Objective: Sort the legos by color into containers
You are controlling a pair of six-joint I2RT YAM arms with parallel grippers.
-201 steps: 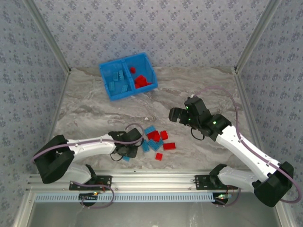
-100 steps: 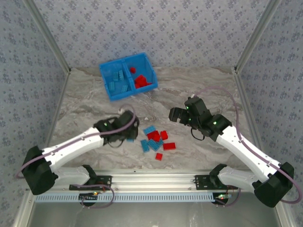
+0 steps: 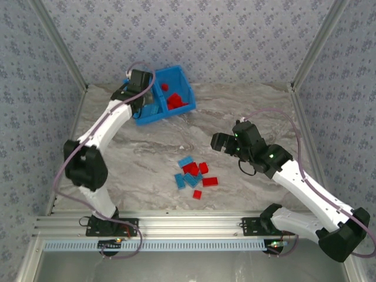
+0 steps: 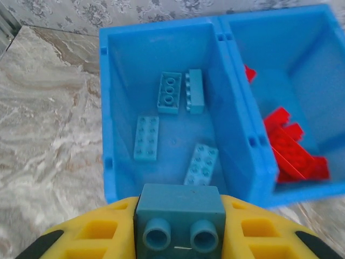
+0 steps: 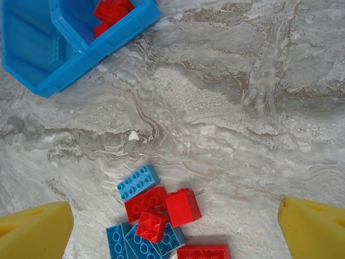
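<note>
One blue brick (image 4: 178,213) sits clamped in the left gripper (image 4: 178,232), the blue-brick compartment (image 4: 178,129) of the bin (image 4: 105,108) directly ahead and below; right gripper (image 3: 218,143) hangs open near the loose pile (image 3: 192,175).

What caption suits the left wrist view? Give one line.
Left gripper, shut on a light blue lego, faces the bin: four blue legos in one compartment, red legos in the other.

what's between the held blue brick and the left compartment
Nothing visible. The left gripper holds the brick at the bin's near wall; the left compartment lies open just ahead, with four blue bricks and bare floor.
</note>
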